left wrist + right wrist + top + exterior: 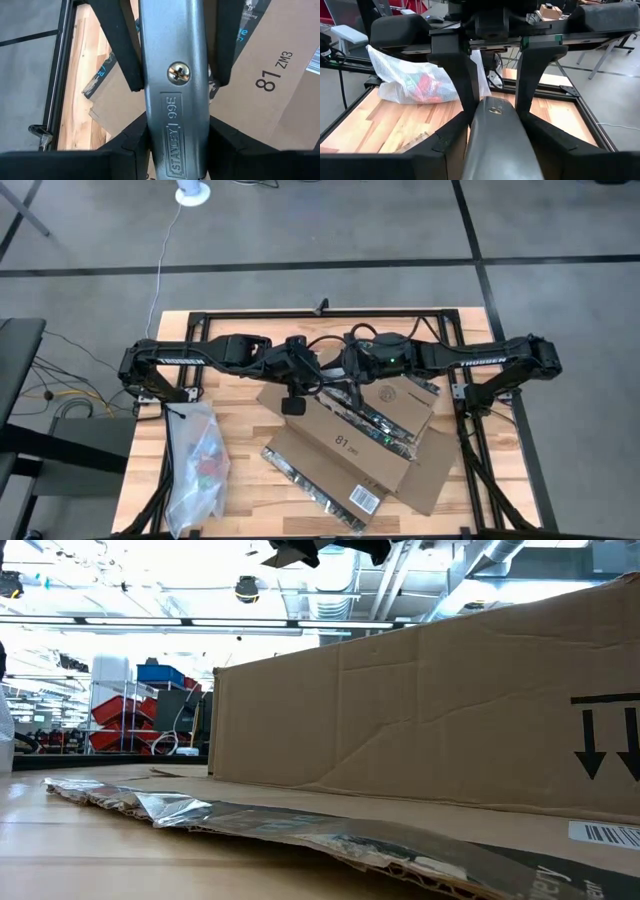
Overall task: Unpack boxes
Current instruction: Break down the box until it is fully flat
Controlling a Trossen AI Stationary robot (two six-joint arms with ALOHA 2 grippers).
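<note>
From overhead, the brown corrugated cardboard shipping box (345,445) stands unflattened on the wooden slat table (245,500), its long axis running from about 10 o'clock to 4 o'clock, with "81" print near its middle and a white barcode label (366,499) at its 5 o'clock corner. Both arms meet above the box's 11 o'clock end: the left gripper (294,402) hangs just over that edge, and the right gripper (352,392) sits beside it at its 3 o'clock. The box stretches away from both toward 5 o'clock. A clear plastic bag (197,465) rests well apart at 9 o'clock of the box.

At table height, one upright cardboard wall fills the picture; the grippers are almost wholly cut off at the top.

The left wrist camera shows the left gripper (175,82) clamped around a grey metal Stanley utility knife (175,100), the box beneath. Its blade tip is out of sight.

The right wrist camera shows the right gripper (492,107) closed on a similar grey metal handle (497,140); whether both hold one knife I cannot tell.
</note>
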